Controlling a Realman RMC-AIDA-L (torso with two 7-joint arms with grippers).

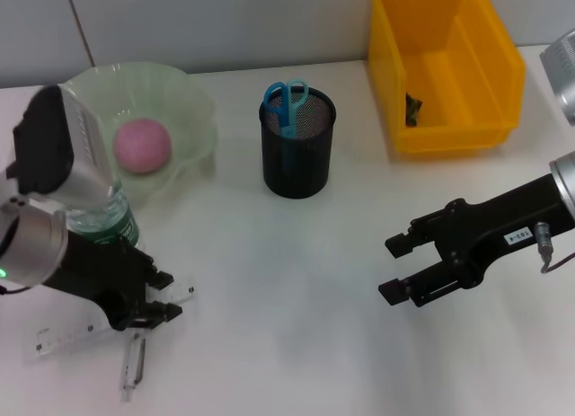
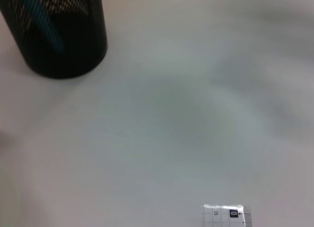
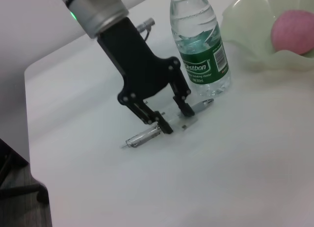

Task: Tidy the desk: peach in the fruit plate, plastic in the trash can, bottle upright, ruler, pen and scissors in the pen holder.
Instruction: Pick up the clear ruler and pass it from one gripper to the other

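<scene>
While peach (image 1: 141, 146) sits in fruit plate (image 1: 193, 106), scissors (image 1: 287, 101) stand in pen holder (image 1: 296, 155); trash can (image 1: 445, 70) holds dark scrap, maybe plastic. Left gripper (image 3: 172, 120) fingers closed on ruler (image 1: 67, 335) by pen (image 1: 132, 367), bottle (image 3: 201, 45) close behind; right gripper (image 1: 395, 268) fingers spread.

"Bestbon" in white on green label of water bottle (image 3: 198, 45), barcode beside it. "0" in dark box and "15" on end of clear ruler (image 2: 226, 215), left wrist view. White sticker with small print on right arm (image 1: 518, 235), illegible in head view.
</scene>
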